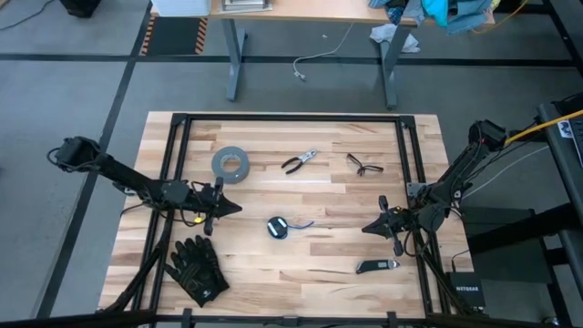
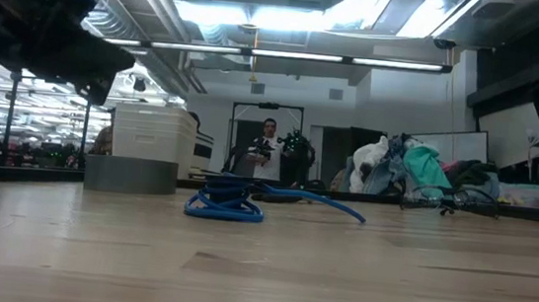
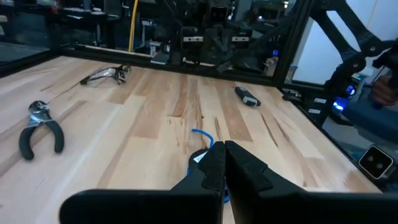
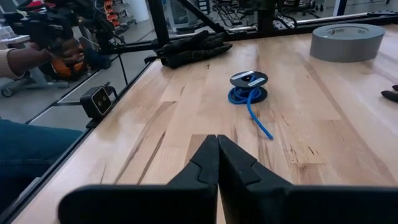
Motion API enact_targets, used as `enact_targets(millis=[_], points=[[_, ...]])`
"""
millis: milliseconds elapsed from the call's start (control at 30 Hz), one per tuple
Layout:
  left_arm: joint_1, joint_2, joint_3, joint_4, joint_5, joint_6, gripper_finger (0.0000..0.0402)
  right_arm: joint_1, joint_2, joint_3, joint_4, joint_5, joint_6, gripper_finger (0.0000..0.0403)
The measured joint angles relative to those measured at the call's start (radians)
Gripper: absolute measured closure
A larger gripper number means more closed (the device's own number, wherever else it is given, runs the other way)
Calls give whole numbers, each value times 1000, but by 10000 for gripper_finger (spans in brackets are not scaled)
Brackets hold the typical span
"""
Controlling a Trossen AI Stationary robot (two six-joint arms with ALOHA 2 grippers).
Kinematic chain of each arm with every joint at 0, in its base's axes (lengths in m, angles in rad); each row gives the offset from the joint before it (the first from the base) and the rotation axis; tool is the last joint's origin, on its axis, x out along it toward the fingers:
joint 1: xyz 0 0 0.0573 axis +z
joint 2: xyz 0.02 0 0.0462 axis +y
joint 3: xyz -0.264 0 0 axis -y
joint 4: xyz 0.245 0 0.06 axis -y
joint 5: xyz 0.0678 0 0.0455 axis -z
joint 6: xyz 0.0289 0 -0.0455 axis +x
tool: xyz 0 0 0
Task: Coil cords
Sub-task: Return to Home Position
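Two closed, empty grippers flank the cords [image 1: 278, 227]: your left gripper [image 1: 233, 208] and right gripper [image 1: 368, 228] stand well clear. Coiling looks finished, so nothing needs holding.

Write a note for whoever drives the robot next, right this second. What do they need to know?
Left gripper: shut, empty, over the table, to the left of the cords.
Right gripper: shut, empty, to the cords' right.
Cords: small blue and black bundle lying mid-table between the two grippers, touched by neither.
Done: the cable is wound up, apart from a short blue tail lying loose.
Left: probably just bringing both arms to rest. Tuck the tail in if it matters.
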Motion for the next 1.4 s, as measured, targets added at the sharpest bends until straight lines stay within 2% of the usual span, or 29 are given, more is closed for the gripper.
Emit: enact_targets(millis=[300,400,533,633,767,900,1100,1233,1400], points=[[-11,-245,0,-245,-16,26,399,0,-94,-1,-63,-22,-1,402],[-11,-344,0,-332,-19,24,399,0,-176,-1,-110,-87,-12,402],[-11,-475,0,-438,-22,24,399,-7,-316,-2,-224,-91,-39,402],[-11,-555,0,-503,-27,28,399,-55,-425,-2,-282,-114,-75,402],[-11,-631,0,-545,-31,46,399,-162,-539,-2,-288,-243,-171,402],[-11,-670,0,-565,-35,54,399,-314,-598,-2,-306,-409,-214,402],[-11,-678,0,-580,-37,77,399,-573,-608,-2,-341,-624,-223,402],[-11,-679,0,-585,-37,134,399,-741,-608,-2,-342,-713,-217,402],[-10,-679,0,-606,-37,132,399,-834,-608,-2,-327,-815,-209,402]])
